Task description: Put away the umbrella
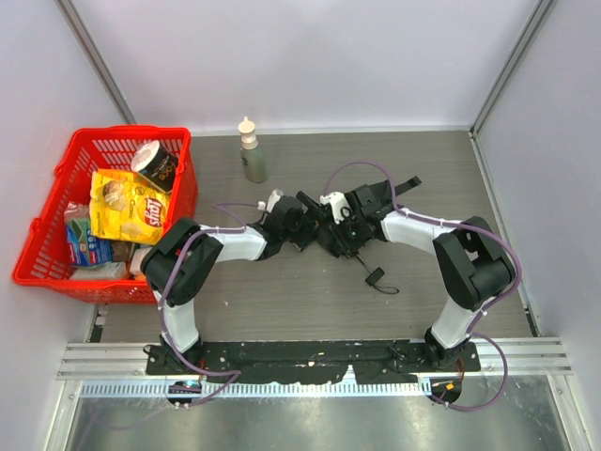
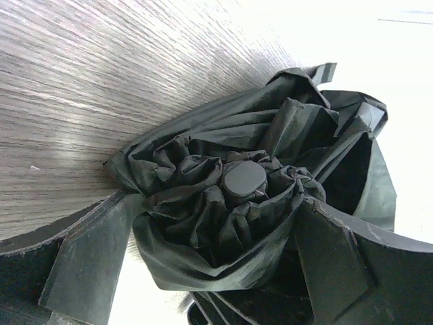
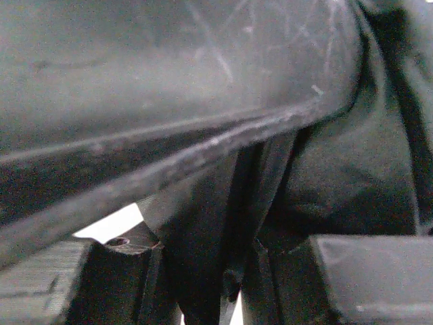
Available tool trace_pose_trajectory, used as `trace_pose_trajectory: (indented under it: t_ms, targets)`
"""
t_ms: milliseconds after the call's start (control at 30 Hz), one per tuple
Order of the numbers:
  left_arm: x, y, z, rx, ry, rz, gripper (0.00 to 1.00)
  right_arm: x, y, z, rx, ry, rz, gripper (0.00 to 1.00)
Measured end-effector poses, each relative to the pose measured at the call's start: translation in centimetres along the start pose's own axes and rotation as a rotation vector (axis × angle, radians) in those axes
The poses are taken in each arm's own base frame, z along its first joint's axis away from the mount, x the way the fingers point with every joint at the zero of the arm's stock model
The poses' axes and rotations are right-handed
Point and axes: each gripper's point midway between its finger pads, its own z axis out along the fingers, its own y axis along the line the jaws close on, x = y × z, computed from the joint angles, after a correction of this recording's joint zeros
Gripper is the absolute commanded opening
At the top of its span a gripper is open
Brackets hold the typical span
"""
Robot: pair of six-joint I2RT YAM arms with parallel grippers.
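Note:
The umbrella is a crumpled bundle of dark charcoal fabric in the middle of the table, with both grippers meeting on it. Its wrist loop trails toward the front right, and a black strap tab sticks out behind the right arm. In the left wrist view the gathered canopy with its round black cap fills the gap between the fingers of my left gripper, which is wide open. My right gripper is shut on a fold of the umbrella fabric. The shaft is hidden.
A red basket stands at the back left, holding a yellow snack bag, a can and other packets. A small bottle stands behind the grippers near the back wall. Walls close in on three sides.

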Motion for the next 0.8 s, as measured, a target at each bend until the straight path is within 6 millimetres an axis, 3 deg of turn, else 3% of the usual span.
trace_pose_trajectory:
  t_ms: [267,333,467,500,733,800]
  targets:
    - [0.2,0.7,0.5,-0.113,-0.002,-0.023,0.99,-0.2,0.2,0.1,0.022,0.0,-0.035,0.01]
    - [0.2,0.8,0.6,-0.131,-0.004,-0.031,0.92,-0.2,0.0,0.0,0.035,0.0,-0.028,0.01]
    - [0.1,0.9,0.7,-0.13,-0.016,-0.055,0.7,-0.3,0.2,0.2,0.047,-0.004,-0.05,0.01]
    - [0.1,1.0,0.8,-0.126,-0.018,-0.064,0.69,-0.3,0.2,0.2,0.048,-0.006,-0.06,0.01]
    - [0.1,1.0,0.7,-0.065,-0.023,-0.092,1.0,-0.7,0.5,0.2,0.064,-0.041,-0.112,0.01]
    - [0.2,0.7,0.4,-0.045,-0.023,-0.093,1.0,-1.0,0.4,0.0,0.077,-0.063,-0.117,0.01]
